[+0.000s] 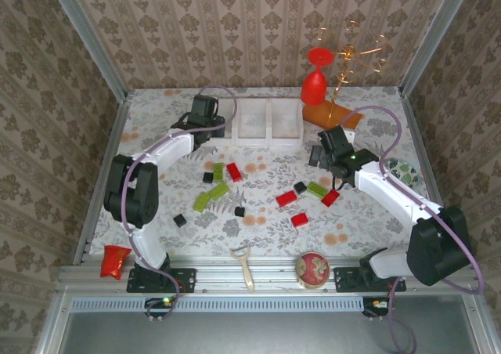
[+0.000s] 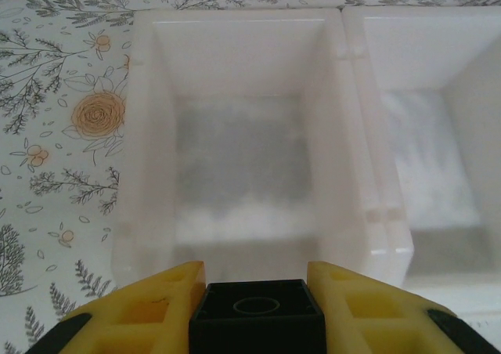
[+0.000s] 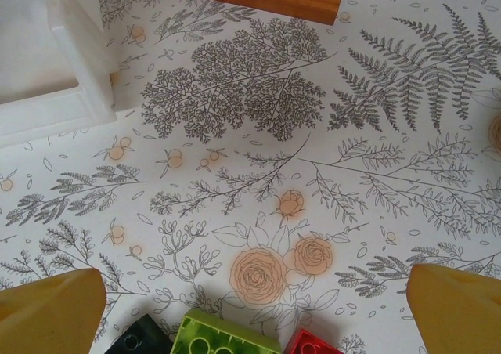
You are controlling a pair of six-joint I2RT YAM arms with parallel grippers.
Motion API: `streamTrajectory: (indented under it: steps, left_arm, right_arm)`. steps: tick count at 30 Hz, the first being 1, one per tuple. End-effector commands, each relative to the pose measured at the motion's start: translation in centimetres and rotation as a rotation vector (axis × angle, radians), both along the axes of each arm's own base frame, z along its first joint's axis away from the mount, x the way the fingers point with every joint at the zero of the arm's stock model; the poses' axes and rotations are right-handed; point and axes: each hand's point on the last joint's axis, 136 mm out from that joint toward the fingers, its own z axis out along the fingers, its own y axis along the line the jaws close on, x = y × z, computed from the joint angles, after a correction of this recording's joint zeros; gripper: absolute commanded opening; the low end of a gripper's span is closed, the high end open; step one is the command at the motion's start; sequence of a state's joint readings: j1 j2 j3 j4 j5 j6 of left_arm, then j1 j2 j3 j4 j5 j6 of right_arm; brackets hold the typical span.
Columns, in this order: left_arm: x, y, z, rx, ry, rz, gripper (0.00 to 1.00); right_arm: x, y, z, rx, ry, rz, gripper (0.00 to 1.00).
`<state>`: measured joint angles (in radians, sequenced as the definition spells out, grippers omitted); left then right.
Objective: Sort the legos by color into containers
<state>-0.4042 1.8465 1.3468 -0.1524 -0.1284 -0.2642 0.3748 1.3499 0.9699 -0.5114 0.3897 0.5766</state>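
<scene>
Legos (image 1: 286, 199) on floral tabletop (image 1: 266, 240) (damask walls (image 1: 258, 25)).

Beige damask wallpaper (image 1: 250, 25) lines three walls. The table (image 1: 266, 236) bears a fern-and-rose print, edged by grey metal rails (image 1: 274, 269).

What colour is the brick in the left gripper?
Black. The brick shows best in the left wrist view.

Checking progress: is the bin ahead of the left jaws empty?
Empty: the bin has a bare floor; the black brick sits clamped in the left jaws.
</scene>
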Motion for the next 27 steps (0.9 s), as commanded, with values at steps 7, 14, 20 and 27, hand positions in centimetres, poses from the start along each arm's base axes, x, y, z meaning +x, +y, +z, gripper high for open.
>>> streamTrajectory:
  steps: [7, 14, 20, 27]
  left_arm:
    - [2.2, 0.5, -0.7, 0.053, -0.004, 0.018, 0.19]
    - [2.4, 0.6, -0.7, 0.052, -0.005, 0.028, 0.36]
    - [2.2, 0.7, 0.0, 0.047, -0.018, 0.032, 0.48]
    - [1.6, 0.9, 1.1, 0.032, -0.032, 0.036, 0.56]
  right_arm:
    - [-1.0, 0.6, -0.7, -0.016, 0.049, 0.006, 1.00]
    - [-0.9, 1.6, -0.8, -0.001, 0.063, 0.032, 1.00]
    - [-0.9, 2.9, -1.8, -0.009, 0.099, 0.066, 0.99]
    - [-0.8, 3.7, -1.9, -0.005, 0.110, 0.086, 0.97]
